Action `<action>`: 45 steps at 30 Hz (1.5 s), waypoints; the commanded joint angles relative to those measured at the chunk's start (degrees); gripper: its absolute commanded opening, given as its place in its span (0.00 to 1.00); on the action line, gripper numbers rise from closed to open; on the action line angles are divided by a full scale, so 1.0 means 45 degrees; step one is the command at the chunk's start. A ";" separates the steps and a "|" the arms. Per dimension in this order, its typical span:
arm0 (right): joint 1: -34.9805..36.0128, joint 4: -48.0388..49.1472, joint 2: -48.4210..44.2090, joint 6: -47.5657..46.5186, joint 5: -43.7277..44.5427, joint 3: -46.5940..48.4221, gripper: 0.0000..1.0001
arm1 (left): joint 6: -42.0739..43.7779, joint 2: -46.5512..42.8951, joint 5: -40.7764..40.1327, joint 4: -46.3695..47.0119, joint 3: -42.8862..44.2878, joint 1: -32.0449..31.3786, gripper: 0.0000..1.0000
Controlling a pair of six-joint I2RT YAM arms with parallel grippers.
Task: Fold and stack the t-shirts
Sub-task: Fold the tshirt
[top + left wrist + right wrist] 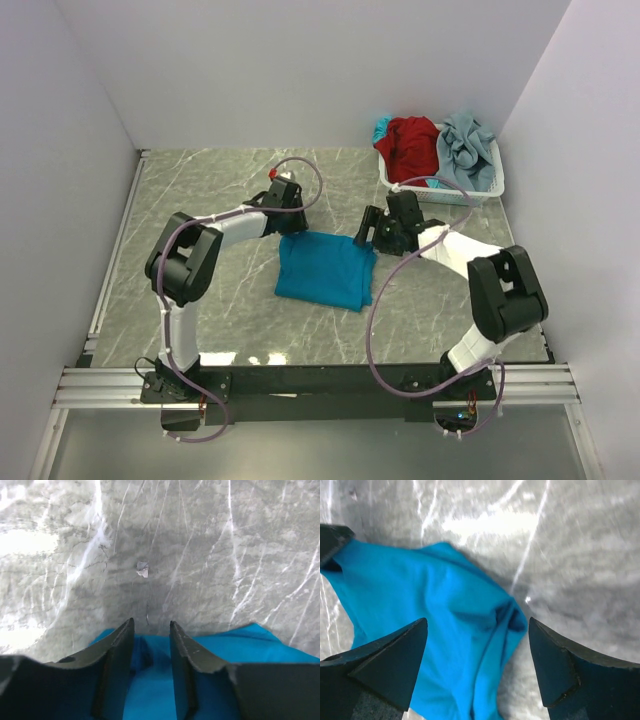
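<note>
Midway across the bench lies the teal shirt, folded to a flat, nearly square pad. It is a little longer left to right than front to back, and that long axis is tipped slightly, so its right end sits nearer my bases. I cannot tell which way the collar points. My left tool is down at the far left corner, narrow, with a finger on either side of a ridge of cloth; I cannot tell whether they pinch it. My right tool hangs over the far right corner, wide, holding nothing. Far right, well apart, the basket holds the red shirt and grey shirt, bunched side by side, red on the left.
</note>
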 commanded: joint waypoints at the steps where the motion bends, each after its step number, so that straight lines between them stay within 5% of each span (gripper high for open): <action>1: -0.0043 0.0636 0.0461 0.0195 0.0148 0.0912 0.86 | 0.0275 0.0283 0.0311 0.0637 0.0369 -0.0008 0.40; 4: -0.0062 0.0461 0.1008 0.0195 0.0168 0.1381 0.83 | 0.0314 0.0517 0.0526 0.0580 0.0545 -0.0008 0.30; 7: -0.0043 0.0499 0.1360 0.0195 0.0012 0.1520 0.74 | 0.0568 0.0654 0.1033 0.0580 0.0681 -0.0008 0.00; 12: -0.0062 0.0617 0.1653 0.0175 -0.0222 0.1734 0.43 | 0.0529 0.0265 0.1483 0.1067 0.0410 -0.0008 0.00; 13: -0.0043 0.0617 0.1635 0.0175 -0.0261 0.1754 0.23 | 0.0510 0.0148 0.1522 0.1242 0.0331 -0.0008 0.00; 16: -0.0024 0.0577 0.1382 0.0156 -0.0222 0.1696 0.02 | 0.0432 -0.0477 0.1425 0.1573 -0.0020 -0.0008 0.00; 37: 0.0953 0.0500 -0.2720 0.0351 -0.0809 0.0016 0.00 | -0.0876 -0.7213 0.1251 0.2553 -0.4942 -0.0281 0.00; 45: 0.0973 0.0421 -0.2546 0.0351 -0.0535 0.0210 0.00 | -0.0722 -0.7335 -0.0215 0.1849 -0.4905 -0.0281 0.00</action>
